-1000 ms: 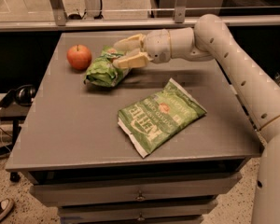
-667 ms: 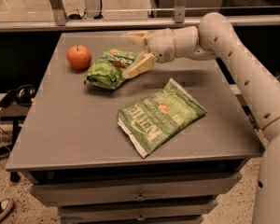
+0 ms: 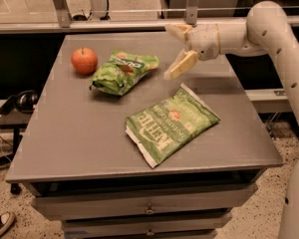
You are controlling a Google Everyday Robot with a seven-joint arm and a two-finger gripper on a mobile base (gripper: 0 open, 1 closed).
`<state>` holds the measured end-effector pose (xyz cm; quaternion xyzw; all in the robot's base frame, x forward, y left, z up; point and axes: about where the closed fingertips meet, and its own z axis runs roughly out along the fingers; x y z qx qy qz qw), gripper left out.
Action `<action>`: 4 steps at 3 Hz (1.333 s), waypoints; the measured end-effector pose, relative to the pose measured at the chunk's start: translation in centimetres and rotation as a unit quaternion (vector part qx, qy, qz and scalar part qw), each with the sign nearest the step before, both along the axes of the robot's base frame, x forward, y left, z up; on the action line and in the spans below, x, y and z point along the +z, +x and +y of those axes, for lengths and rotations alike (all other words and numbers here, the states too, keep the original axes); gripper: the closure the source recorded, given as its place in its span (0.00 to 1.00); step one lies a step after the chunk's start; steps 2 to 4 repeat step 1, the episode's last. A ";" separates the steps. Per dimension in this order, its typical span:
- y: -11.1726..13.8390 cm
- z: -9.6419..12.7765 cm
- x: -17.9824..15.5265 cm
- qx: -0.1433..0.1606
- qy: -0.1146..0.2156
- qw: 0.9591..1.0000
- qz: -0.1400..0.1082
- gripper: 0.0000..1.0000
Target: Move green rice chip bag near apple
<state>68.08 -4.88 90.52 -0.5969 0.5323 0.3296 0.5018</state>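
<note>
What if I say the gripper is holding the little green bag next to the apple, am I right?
No. The camera view shows the gripper open and empty, apart from the green rice chip bag, which lies next to the apple.

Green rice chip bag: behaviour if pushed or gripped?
Puffy and creased, the green rice chip bag probably crumples under a pinch and looks light. Lying flat on the table, it should slide, not roll, unlike the apple beside it. The gripper hangs open over the table, clear of the bag.
</note>
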 end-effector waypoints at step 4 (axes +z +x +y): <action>1.9 -4.8 0.9 -0.049 -0.037 0.998 -0.005 0.00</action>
